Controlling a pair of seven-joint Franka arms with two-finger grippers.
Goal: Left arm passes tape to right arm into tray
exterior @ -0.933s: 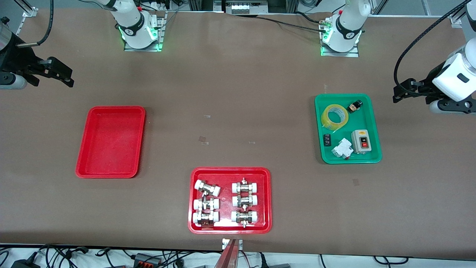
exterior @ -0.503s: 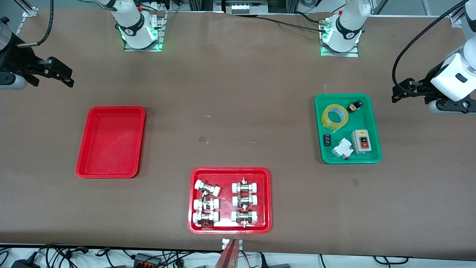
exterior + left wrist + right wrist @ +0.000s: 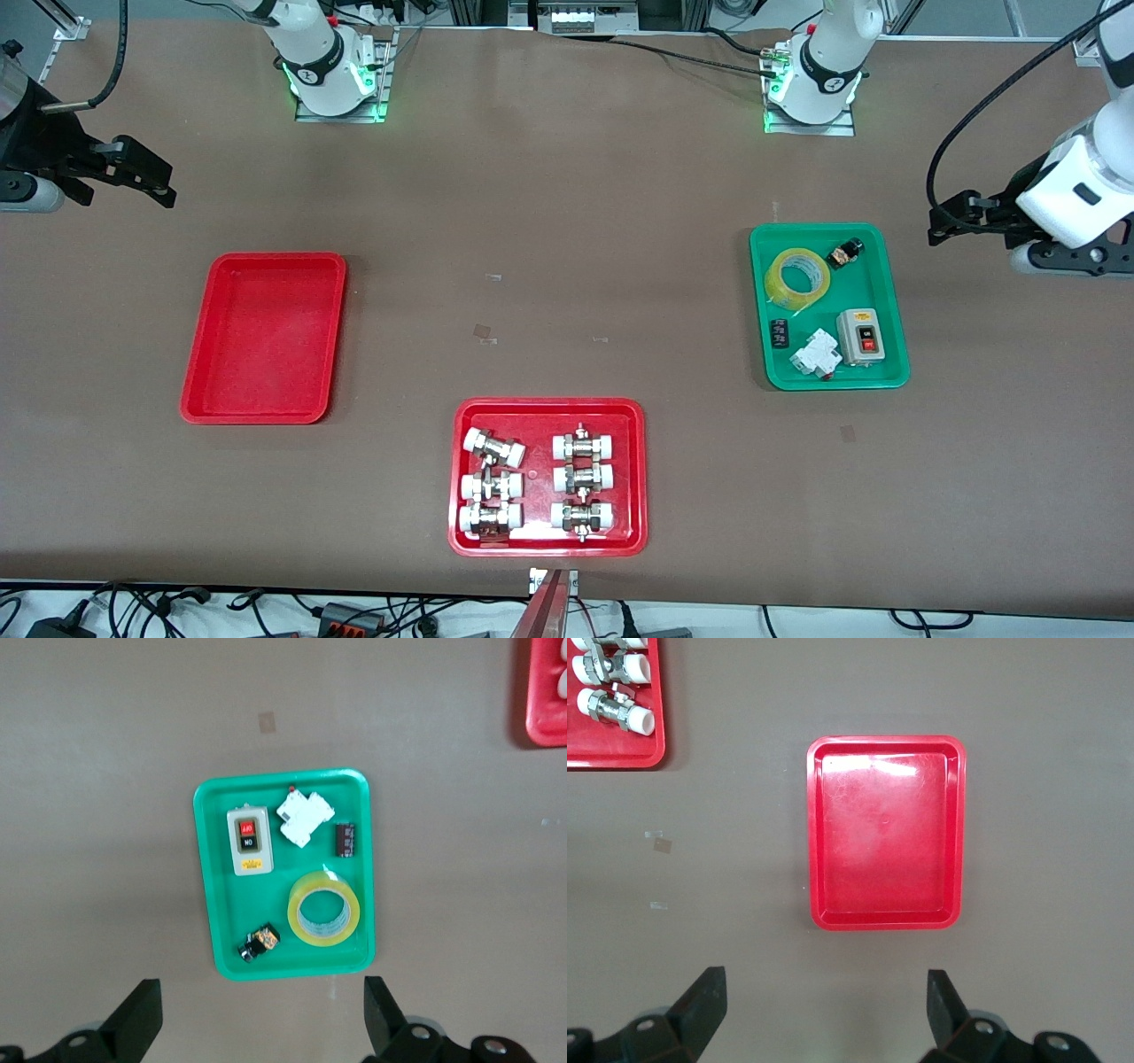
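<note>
The tape lies flat in the green tray, at that tray's end farther from the front camera; it also shows in the left wrist view. My left gripper is open and empty, up in the air over bare table beside the green tray, at the left arm's end; in the left wrist view it is off the tray's rim. The plain red tray is empty and lies toward the right arm's end. My right gripper is open and empty, waiting over bare table; the red tray shows in its wrist view.
The green tray also holds a grey switch box, a white breaker, a small black block and a small black-and-yellow part. A wider red tray of white-capped fittings lies near the front edge.
My left gripper has barely moved. The right arm and everything on the table have stayed still.
</note>
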